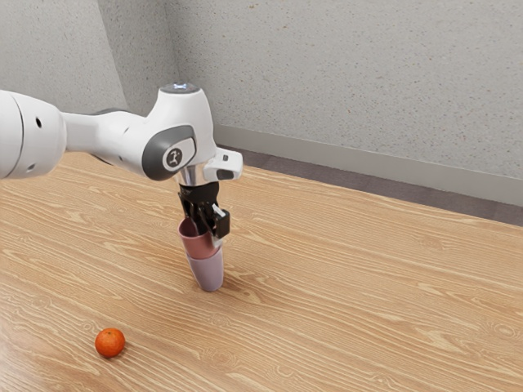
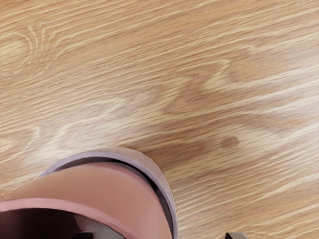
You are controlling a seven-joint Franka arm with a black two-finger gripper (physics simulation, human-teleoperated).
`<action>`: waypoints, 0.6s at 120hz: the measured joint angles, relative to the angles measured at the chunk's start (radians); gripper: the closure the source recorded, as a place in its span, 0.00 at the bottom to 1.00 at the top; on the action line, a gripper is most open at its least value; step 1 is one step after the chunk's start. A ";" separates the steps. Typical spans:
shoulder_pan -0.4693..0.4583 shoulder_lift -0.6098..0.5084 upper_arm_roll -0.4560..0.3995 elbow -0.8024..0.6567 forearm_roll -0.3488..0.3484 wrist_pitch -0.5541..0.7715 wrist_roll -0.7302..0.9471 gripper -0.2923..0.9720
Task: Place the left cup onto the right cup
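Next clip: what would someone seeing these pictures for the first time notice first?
The white arm comes in from the exterior view's left, its gripper at the rim of a pink cup that is nested in a lavender cup on the wooden table. A small orange lies alone toward the exterior view's lower left, well apart from the cups.

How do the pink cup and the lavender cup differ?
The pink cup is rosy, the lavender cup pale purple. The pink cup sits nested in the lavender cup, which stands on the table. The pink cup's rim is higher than the lavender cup's. Both stand upright.
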 joint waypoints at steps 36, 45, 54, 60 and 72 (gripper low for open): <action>0.000 -0.124 -0.001 -0.004 -0.005 -0.037 0.010 0.30; 0.000 -0.149 -0.001 0.000 -0.006 -0.059 0.013 0.28; -0.002 -0.158 0.001 0.025 -0.008 -0.085 0.015 0.26; -0.005 -0.154 0.004 0.073 -0.008 -0.114 0.015 0.26; -0.014 -0.120 0.016 0.199 -0.009 -0.178 0.017 0.25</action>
